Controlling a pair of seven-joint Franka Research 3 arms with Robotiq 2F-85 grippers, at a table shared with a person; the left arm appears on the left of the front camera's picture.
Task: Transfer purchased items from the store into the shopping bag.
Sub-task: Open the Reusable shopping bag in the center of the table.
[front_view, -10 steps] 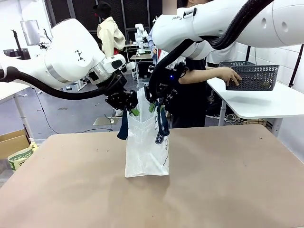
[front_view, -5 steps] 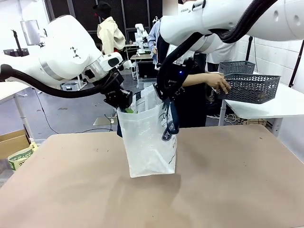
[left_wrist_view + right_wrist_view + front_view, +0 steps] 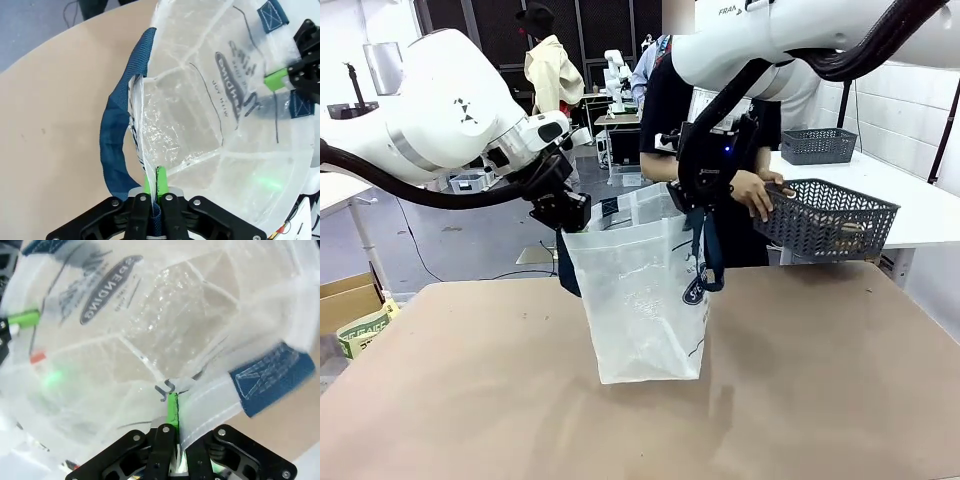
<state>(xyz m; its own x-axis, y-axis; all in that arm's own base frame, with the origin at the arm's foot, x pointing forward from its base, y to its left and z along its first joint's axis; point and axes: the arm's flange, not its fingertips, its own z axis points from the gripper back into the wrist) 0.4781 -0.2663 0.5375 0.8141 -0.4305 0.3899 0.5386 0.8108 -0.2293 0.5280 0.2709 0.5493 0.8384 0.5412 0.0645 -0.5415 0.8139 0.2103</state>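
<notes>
Front view, upper left: the left arm comes in from the frame's left, and the left gripper point(image 3: 571, 211) sits at the left top corner of the shopping bag point(image 3: 640, 300).
- Left wrist view, bottom centre: the green pads point(image 3: 148, 181) are pressed together on the bag's rim. A navy strap handle point(image 3: 114, 145) loops out to the left of them.

Centre: the bag stands upright on the brown table point(image 3: 460, 400), its mouth pulled wide between the two grippers.
- The plastic is translucent.
- The navy oval logo point(image 3: 694, 292) is on the bag's right side.
- The interior looks bare in both wrist views, though creases and glare blur the bottom.

Right of centre: the right gripper point(image 3: 698, 203) is at the bag's right top corner.
- Right wrist view, bottom centre: its fingers are clamped on the rim seam. A blue strap end lies just to the right.

Right: a person's hand point(image 3: 756, 192) holds a dark grey mesh basket point(image 3: 825, 220), tilted, just beside the bag's mouth. Something pale lies inside the basket, too small to identify.
</notes>
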